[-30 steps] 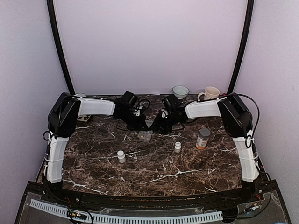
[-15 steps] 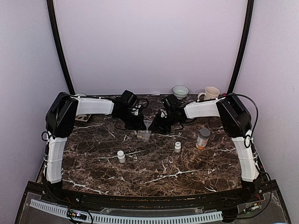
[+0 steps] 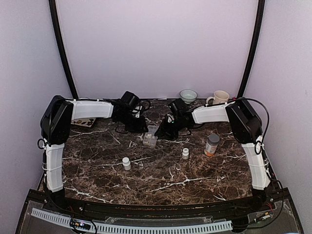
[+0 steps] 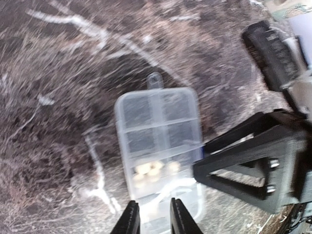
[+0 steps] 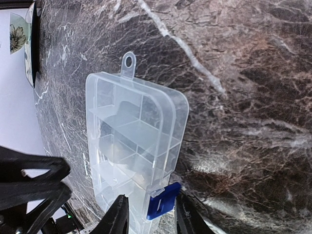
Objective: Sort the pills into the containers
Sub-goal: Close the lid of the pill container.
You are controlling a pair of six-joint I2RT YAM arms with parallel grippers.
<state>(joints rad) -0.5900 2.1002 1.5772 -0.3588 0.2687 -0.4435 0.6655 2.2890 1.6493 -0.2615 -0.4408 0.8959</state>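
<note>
1. OK, near side of the marble table (image 3: 161, 181): small white bottle (image 3: 126, 163) left of centre, second white bottle (image 3: 185, 153) right of centre, well apart.
2. Orange bottle (image 3: 211, 145) with a grey cap stands upright further right, near the right arm.
3. Pill box (image 3: 150, 139) sits on the table mid-depth, just beyond and between the two white bottles. It is clear plastic, divided into compartments, with a hanging tab at one end.
4. Pills (image 4: 153, 170): small cream cluster in one compartment, toward the end away from the tab. The other compartments look unfilled in the left wrist view, which is blurred.
5. Left gripper (image 4: 153, 219): fingertips a narrow gap apart, above the box end away from the tab, nothing clamped between them.
6. Right gripper (image 5: 152, 217): fingers partly apart, astride the blue clasp (image 5: 163, 200) on the box's edge. Can't tell whether they actually pinch it.
7. From above, both grippers meet over the box, left one from the left, right one from the right.
8. Far edge: bowl (image 3: 188, 95) and mug (image 3: 219, 97), side by side by the back wall.
</note>
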